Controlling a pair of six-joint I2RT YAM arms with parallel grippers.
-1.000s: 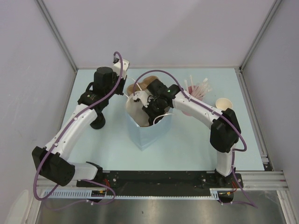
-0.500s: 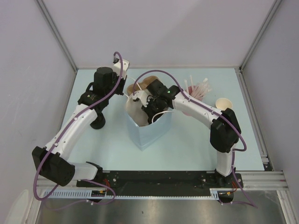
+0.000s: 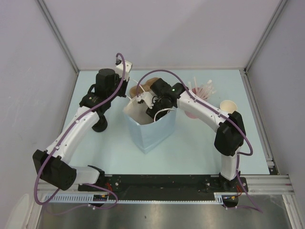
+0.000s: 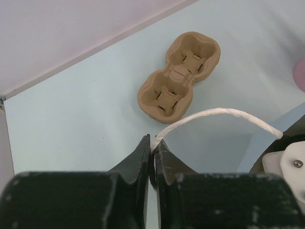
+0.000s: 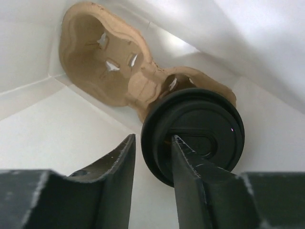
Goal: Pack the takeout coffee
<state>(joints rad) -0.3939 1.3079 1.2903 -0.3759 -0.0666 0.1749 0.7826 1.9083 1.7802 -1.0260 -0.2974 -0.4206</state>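
Observation:
The takeout coffee shows in the right wrist view as a round black lid (image 5: 193, 133); the cup under it is hidden. It sits in a tan pulp carrier (image 5: 119, 62) at the bottom of the light-blue paper bag (image 3: 150, 136). My right gripper (image 5: 153, 139) is inside the bag, open. The lid's rim lies between its jaws, and the left finger stands clear of it. My left gripper (image 4: 153, 143) is at the bag's back left corner, shut on the bag's white string handle (image 4: 214, 114).
A second pulp carrier (image 4: 180, 78) lies on the pale-blue table behind the bag. A pink cup of white straws (image 3: 200, 93) and a tan paper cup (image 3: 228, 106) stand at the right. The bag's white inner walls (image 5: 57, 133) close round my right gripper.
My right gripper's jaws have opened off the lid, and the wrist has drawn up and back a little. The bag's mouth has shifted. The left arm has not moved.

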